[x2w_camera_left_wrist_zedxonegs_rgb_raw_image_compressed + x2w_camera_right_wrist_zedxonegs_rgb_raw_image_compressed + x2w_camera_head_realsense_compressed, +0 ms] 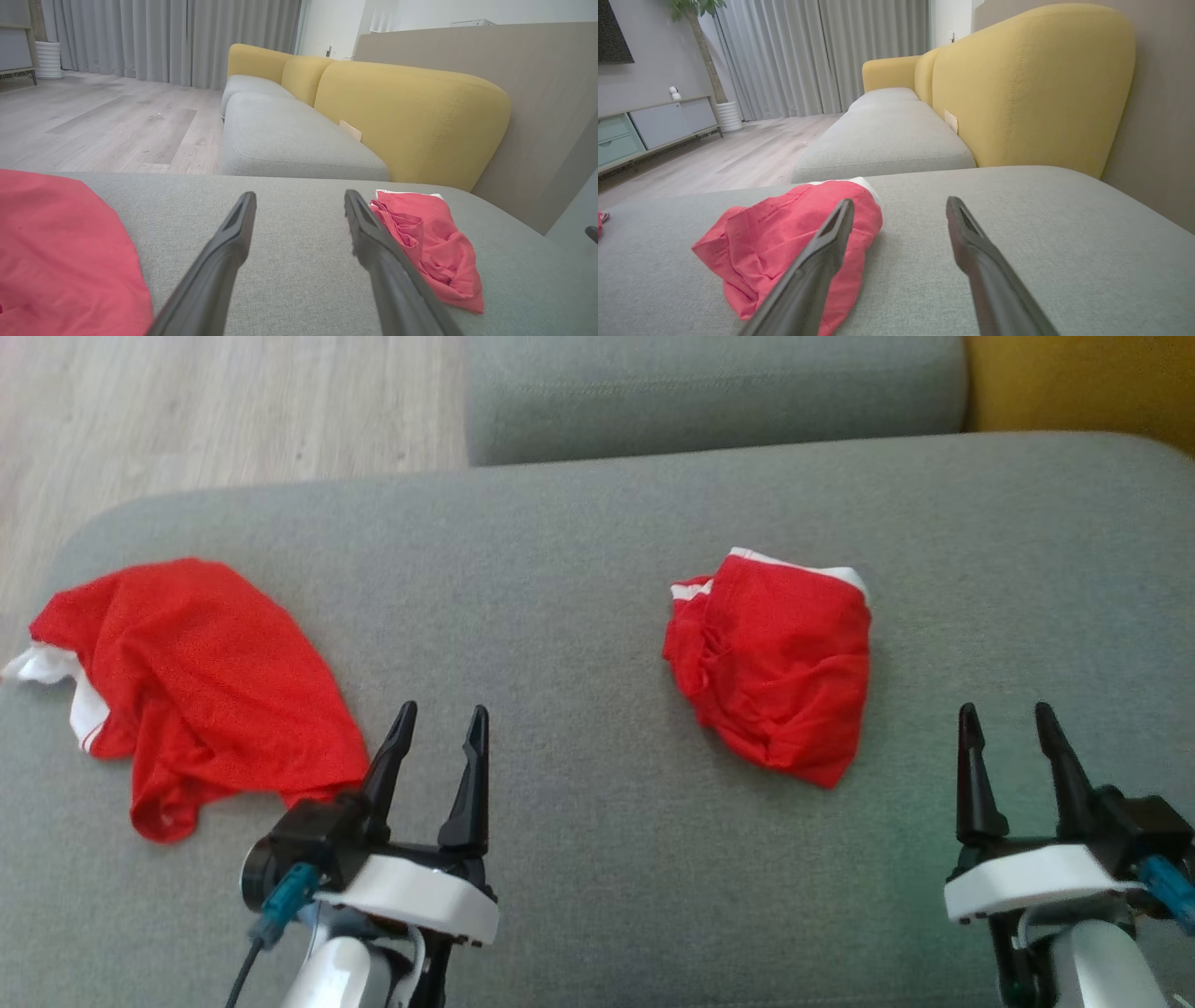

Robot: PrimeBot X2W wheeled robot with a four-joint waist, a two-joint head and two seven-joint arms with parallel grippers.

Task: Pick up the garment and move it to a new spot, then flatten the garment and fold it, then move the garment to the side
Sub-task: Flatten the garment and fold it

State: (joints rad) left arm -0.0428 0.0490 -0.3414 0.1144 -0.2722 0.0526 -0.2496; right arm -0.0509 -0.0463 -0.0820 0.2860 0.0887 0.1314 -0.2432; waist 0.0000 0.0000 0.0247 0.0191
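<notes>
Grey woven cushion (579, 579), crumpled red mesh garment (775, 663)

1. In the head view the daylight is soft and even, with mild overall blur. A faint green cast tints the sofa cushion (896, 831) just beside the right tool (1005, 711).
2. In the left wrist view, pale curtains (187, 42) far beyond the left tool (300, 195) glow with daylight. Each tool's near end blurs toward the lens.
3. Wide-angle bending shows at the wrist views' edges, and shadows are faint.

garment (196, 672): thin mesh cloth, matt | cushion (597, 859): woven fabric, matt | floor (187, 411): smooth wood
</notes>
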